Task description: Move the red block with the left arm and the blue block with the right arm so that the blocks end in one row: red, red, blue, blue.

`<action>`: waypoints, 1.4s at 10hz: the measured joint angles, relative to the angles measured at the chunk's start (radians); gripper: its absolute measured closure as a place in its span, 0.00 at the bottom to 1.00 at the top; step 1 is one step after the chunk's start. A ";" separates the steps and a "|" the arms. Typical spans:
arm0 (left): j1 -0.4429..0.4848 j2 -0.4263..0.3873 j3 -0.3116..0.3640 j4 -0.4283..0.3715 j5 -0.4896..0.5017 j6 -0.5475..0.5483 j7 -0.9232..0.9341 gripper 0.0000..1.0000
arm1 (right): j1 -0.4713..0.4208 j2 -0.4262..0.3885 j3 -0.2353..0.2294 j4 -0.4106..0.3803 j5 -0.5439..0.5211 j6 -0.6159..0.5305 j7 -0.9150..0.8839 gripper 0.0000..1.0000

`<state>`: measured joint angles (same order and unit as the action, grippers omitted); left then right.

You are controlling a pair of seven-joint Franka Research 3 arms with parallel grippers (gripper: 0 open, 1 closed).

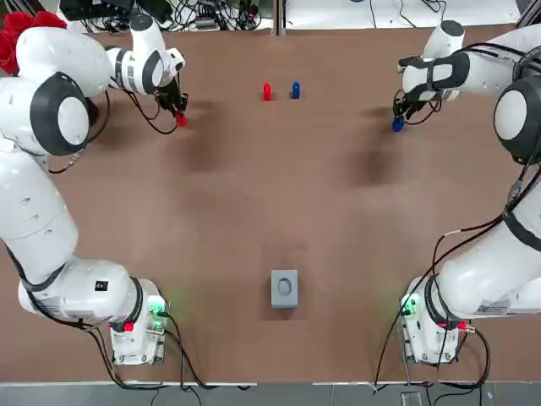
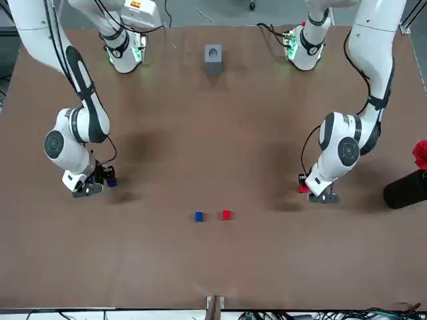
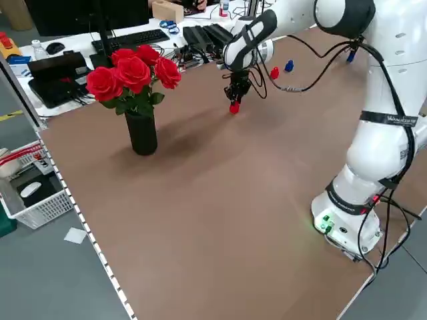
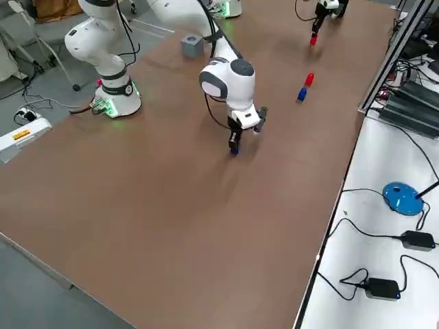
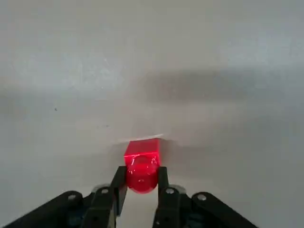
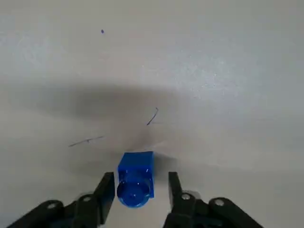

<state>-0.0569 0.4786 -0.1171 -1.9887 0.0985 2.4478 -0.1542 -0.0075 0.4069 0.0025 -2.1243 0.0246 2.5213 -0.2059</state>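
Box (image 1: 284, 288) near bases, roses (image 3: 133, 70) far left, loose red (image 1: 267, 91) beside loose blue (image 1: 295, 90), left gripper (image 1: 180, 117) low, pinching red block (image 5: 141, 164), right gripper (image 1: 397, 120) low, fingers apart around blue block (image 6: 136, 179)

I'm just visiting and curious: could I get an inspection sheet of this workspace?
Surface: brown table, no spills seen.
Job's things: middle red block beside middle blue block, far side; outer red block and outer blue block at the grippers.
Clutter: grey box near the bases; vase of roses, left corner.
Grippers: left gripper, jaws shut on outer red block; right gripper, jaws open around outer blue block.
Cables: cables trail from both bases.
Surroundings: keyboard on a neighbouring desk.
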 joint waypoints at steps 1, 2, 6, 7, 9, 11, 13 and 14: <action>-0.004 0.006 -0.003 0.010 0.002 0.000 0.000 0.70 | 0.000 0.002 0.000 -0.002 0.001 0.000 0.000 0.52; -0.008 0.018 -0.009 0.028 0.002 0.000 -0.002 0.70 | 0.000 0.006 0.000 -0.002 0.004 0.001 0.000 0.53; -0.024 0.056 -0.037 0.085 0.003 0.000 -0.060 0.70 | 0.000 0.012 0.000 -0.003 0.018 0.005 0.001 0.63; -0.026 0.063 -0.043 0.095 0.003 0.000 -0.081 0.70 | 0.000 0.012 0.000 -0.003 0.025 0.006 0.001 0.64; -0.034 0.085 -0.058 0.128 0.004 0.000 -0.131 0.70 | -0.001 0.012 -0.001 -0.003 0.033 0.006 0.001 0.66; -0.046 0.109 -0.072 0.163 0.005 -0.001 -0.178 0.70 | -0.001 0.012 -0.001 -0.003 0.035 0.006 0.001 0.66; -0.068 0.133 -0.081 0.200 0.006 -0.001 -0.220 0.70 | -0.001 0.013 -0.001 -0.002 0.045 0.007 0.001 0.66; -0.086 0.143 -0.082 0.215 0.014 -0.001 -0.239 0.70 | 0.000 0.013 0.000 -0.002 0.055 0.007 0.001 0.66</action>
<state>-0.1425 0.6221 -0.1986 -1.7740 0.1120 2.4469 -0.3927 -0.0074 0.4200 0.0021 -2.1262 0.0792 2.5286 -0.2050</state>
